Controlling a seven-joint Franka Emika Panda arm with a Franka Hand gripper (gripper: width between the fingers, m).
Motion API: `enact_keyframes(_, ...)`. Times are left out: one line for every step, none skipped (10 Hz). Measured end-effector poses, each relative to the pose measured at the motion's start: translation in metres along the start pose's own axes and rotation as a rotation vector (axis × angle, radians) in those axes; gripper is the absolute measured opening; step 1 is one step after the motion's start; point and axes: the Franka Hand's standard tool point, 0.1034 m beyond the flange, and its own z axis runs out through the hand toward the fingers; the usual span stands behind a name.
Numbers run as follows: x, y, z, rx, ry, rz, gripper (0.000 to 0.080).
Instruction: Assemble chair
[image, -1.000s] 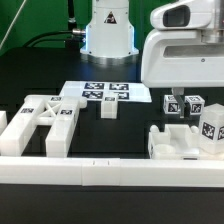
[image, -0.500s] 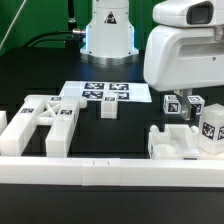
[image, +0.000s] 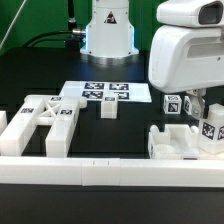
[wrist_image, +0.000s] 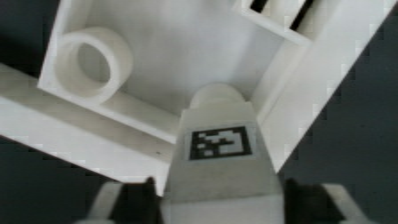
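- Grasp step: post (wrist_image: 217, 140) upright between the fingers of the end effector (wrist_image: 214, 205), close to the slab (wrist_image: 196, 50) with the round hole.
- Cannot tell whether clenched on it or just short of contact.
- Next: probably a firm squeeze, then a turn in place to screw the post in.
- Frame (image: 45, 118) and marker board (image: 105, 92) close together, at the exterior view's left.
- Possible snags: slab walls, small post (image: 172, 103) nearby.

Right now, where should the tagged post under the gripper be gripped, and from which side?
Take the tagged post across its two plain long flanks, coming from above. It is narrow, the flanks look flat and parallel, and the gripper has its fingers on either side of it that way.
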Motion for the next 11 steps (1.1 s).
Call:
enact_keyframes(0.0,-0.0002,0.0,0.001,0.0,0.027,0.0282)
enact_keyframes(0.0,-0.0003,0.0001,0.002,0.0,0.105,0.0285)
enact_keyframes(0.0001,-0.0006,0.0001,0.002,0.0,0.188,0.0285)
enact_keyframes(0.0006,-0.0013,0.0005,0.004,0.008,0.345,0.0285)
enact_keyframes(0.0008,-0.0037,0.0008,0.002,0.018,0.512,0.0285)
enact_keyframes(0.0011,-0.0044,0.001,0.009,0.032,0.694,0.0285)
enact_keyframes(0.0016,-0.0035,0.0012,0.026,0.047,0.847,0.0285)
enact_keyframes(0.0017,-0.0038,0.0012,0.034,0.045,0.958,0.0285)
enact_keyframes(0.0019,-0.0045,0.0013,0.039,0.043,1.044,0.0285)
enact_keyframes(0.0024,-0.0068,0.0016,0.049,0.037,1.209,0.0285)
enact_keyframes(0.0035,-0.0097,0.0014,0.041,0.022,1.337,0.0285)
